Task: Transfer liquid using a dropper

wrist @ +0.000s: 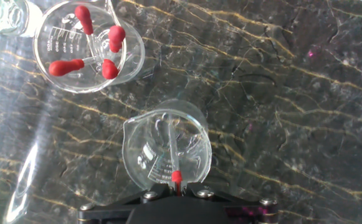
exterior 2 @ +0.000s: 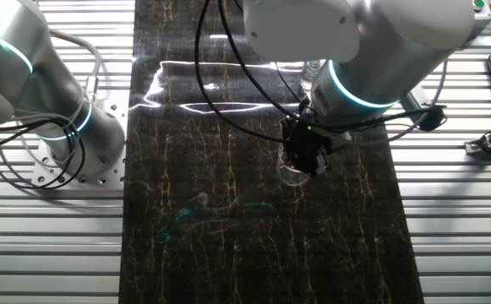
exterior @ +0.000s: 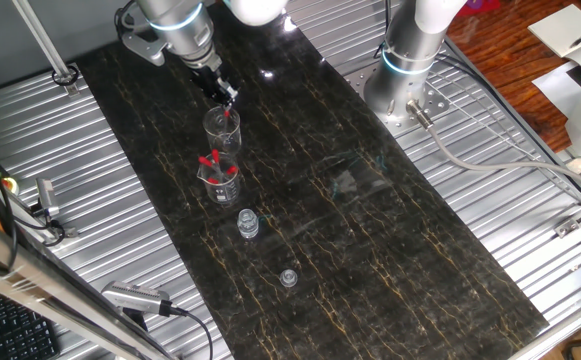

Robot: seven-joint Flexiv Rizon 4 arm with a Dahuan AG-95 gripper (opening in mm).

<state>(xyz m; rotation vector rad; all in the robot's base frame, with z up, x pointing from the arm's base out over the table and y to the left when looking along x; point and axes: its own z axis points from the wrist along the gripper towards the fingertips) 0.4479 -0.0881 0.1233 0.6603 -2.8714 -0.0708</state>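
In the hand view, a clear glass beaker (wrist: 88, 53) at the far left stores four spare droppers (wrist: 109, 38), their glossy red rubber bulbs resting against its rim for easy picking. To its right, the claw (wrist: 177, 186) pinches the dropper (wrist: 175, 163) by its red top, holding the slim tube upright inside a second graduated beaker (wrist: 166, 151), apparently to draw or release liquid. Both stand on the dark, gold-veined marble-like surface (wrist: 293, 112).

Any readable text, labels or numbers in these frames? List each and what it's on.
None legible.
Clear glass beaker holding red-topped droppers: printed graduation marks, too small to read.
Clear glass beaker under the gripper: white scale print, blurred.
Gripper holding the red-topped dropper: no lettering visible.
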